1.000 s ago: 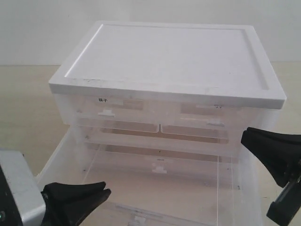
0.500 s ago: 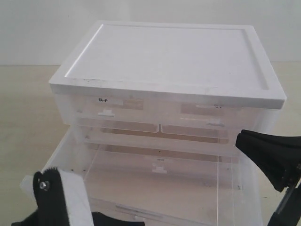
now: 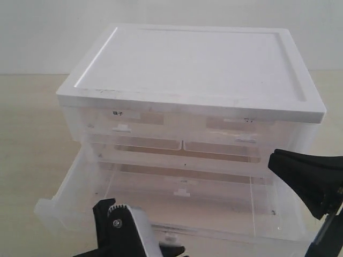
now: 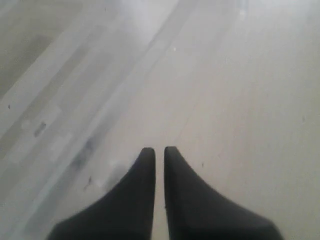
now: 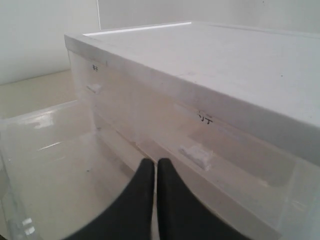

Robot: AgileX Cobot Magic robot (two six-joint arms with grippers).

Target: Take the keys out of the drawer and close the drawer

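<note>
Now, no keys show in the open drawer [image 3: 59,190], so closing looks due; your left gripper [image 4: 159,151] and right gripper [image 5: 156,161] are both pressed together, empty: push the front just ahead

Pale tabletop [image 3: 27,118], possibly wood, translucent drawer cabinet [image 3: 193,69] standing on it

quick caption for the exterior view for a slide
Clear drawer unit, middle drawer pulled open; left gripper low at its front, right gripper at its right side, both shut.
</note>
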